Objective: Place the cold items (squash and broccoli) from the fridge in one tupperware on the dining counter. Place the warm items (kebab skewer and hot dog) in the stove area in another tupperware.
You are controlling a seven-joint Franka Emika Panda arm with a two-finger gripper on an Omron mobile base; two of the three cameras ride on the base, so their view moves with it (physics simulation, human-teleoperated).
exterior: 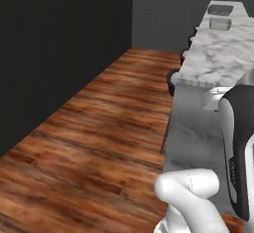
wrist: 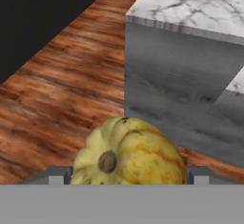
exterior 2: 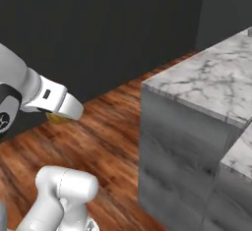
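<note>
Hand view shows a yellow squash [wrist: 127, 152] sitting right between the two finger tips [wrist: 55, 179] of the gripper [wrist: 127, 178]. One tip is on each side of it, spread wide with the squash filling the gap, so the gripper is holding the squash. The squash is bumpy, yellow with some orange stripes, and its small brown stem end faces the camera.

Under the squash is a wooden floor [wrist: 62, 89] made of reddish-brown boards. Just past it stands a grey counter [wrist: 176, 75] with a white marble top.

In the right base view, the white arm [exterior 2: 49, 97] reaches out over the floor, and a bit of yellow peeks out under its end. The marble counter stands to the right of it, well apart from the arm. A dark wall [exterior 2: 98, 28] is behind.

In the left base view, the long marble counter top [exterior: 218, 53] runs away toward the back. Two clear tupperware boxes [exterior: 220, 17] sit on its far end, one behind the other. The wooden floor lies to the left of the counter, next to the dark wall.
</note>
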